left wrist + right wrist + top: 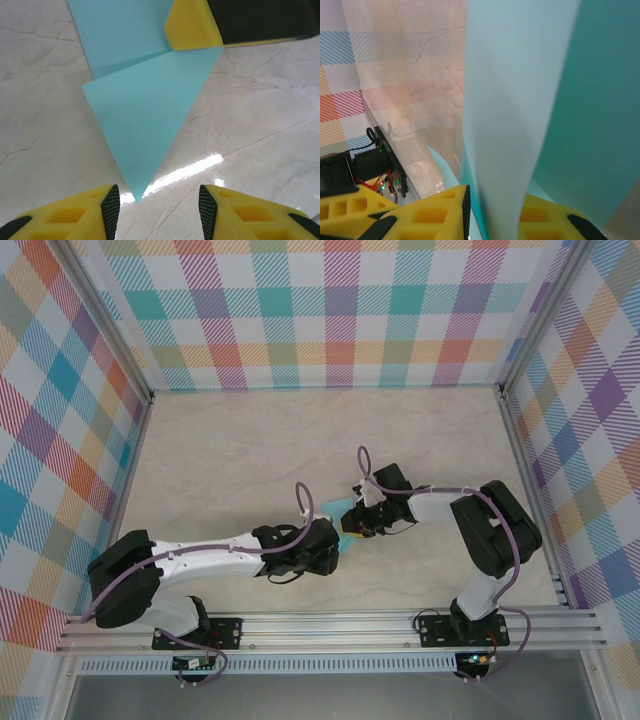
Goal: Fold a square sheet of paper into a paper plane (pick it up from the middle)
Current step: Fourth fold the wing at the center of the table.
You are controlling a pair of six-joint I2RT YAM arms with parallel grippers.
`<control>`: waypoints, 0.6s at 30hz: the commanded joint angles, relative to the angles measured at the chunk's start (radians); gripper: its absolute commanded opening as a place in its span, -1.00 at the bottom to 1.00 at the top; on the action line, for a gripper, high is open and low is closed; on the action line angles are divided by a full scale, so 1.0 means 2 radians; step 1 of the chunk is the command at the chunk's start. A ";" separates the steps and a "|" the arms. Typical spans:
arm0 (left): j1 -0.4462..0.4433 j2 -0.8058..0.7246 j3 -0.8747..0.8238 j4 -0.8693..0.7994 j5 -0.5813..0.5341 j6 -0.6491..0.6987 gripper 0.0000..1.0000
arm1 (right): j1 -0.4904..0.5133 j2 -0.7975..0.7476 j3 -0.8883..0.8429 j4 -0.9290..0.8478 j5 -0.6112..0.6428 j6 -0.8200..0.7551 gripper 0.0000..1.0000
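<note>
From above, the two arms are meeting over the middle of the pale marbled bench (250, 450); their wrists are covering most of the sheet of paper (340, 506), so only slivers of light teal are peeking out between the left end effector (338, 545) and the right end effector (358, 525); the jaws themselves are too small and crowded to read here; plaid walls (320, 310) are closing in the bench on three sides.

At the left wrist, the sheet of paper (145, 125) is showing as a smooth, matte triangle with a sharp crease, its upper part running off the frame; its tip is pointing down towards the left end effector (160, 210), whose yellow fingers are standing wide apart, touching nothing; a yellow finger (192, 25) of the right end effector is lying over the fold at the top, its black body being cut off; the glossy bench (260, 125) is reflecting a light.

At the right wrist, the sheet of paper (515, 100) is looming close and blurred, running down between the yellow fingers of the right end effector (495, 215); the paper is hiding the gap, so I cannot tell whether they are pinching it.
</note>
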 commanded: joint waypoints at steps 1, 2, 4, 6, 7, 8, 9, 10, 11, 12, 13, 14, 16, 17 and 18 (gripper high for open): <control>-0.023 0.034 0.035 -0.032 -0.078 0.009 0.01 | 0.005 -0.008 0.009 0.001 -0.004 0.019 -0.56; -0.029 0.044 0.046 -0.039 -0.087 0.010 0.01 | 0.005 -0.009 0.011 0.001 -0.005 0.021 -0.55; -0.037 0.071 0.067 -0.051 -0.100 0.011 0.02 | 0.005 -0.012 0.015 -0.010 0.002 0.025 -0.52; -0.042 0.092 0.083 -0.053 -0.106 0.014 0.02 | 0.005 -0.014 0.018 -0.015 0.004 0.027 -0.50; -0.044 0.102 0.091 -0.056 -0.109 0.015 0.03 | 0.005 -0.013 0.019 -0.015 0.004 0.028 -0.49; -0.045 0.115 0.097 -0.061 -0.115 0.015 0.03 | 0.005 -0.013 0.019 -0.015 0.003 0.031 -0.48; -0.046 0.124 0.105 -0.067 -0.122 0.014 0.03 | 0.005 -0.013 0.020 -0.015 0.003 0.031 -0.48; -0.047 0.133 0.110 -0.073 -0.127 0.013 0.03 | 0.005 -0.013 0.021 -0.017 0.004 0.034 -0.48; -0.048 0.139 0.114 -0.077 -0.132 0.012 0.03 | 0.005 -0.014 0.022 -0.019 0.004 0.034 -0.47; -0.050 0.145 0.117 -0.079 -0.136 0.012 0.04 | 0.005 -0.013 0.024 -0.021 0.005 0.036 -0.47; -0.051 0.150 0.120 -0.081 -0.140 0.011 0.04 | 0.005 -0.012 0.025 -0.023 0.005 0.039 -0.47; -0.053 0.154 0.122 -0.083 -0.142 0.010 0.04 | 0.005 -0.013 0.027 -0.024 0.003 0.040 -0.48; -0.056 0.162 0.127 -0.090 -0.152 0.005 0.04 | 0.005 -0.014 0.031 -0.028 0.002 0.044 -0.49; -0.058 0.164 0.128 -0.093 -0.157 0.003 0.04 | 0.005 -0.015 0.032 -0.031 0.002 0.046 -0.50; -0.060 0.167 0.129 -0.094 -0.160 0.000 0.04 | 0.005 -0.016 0.035 -0.036 0.003 0.048 -0.51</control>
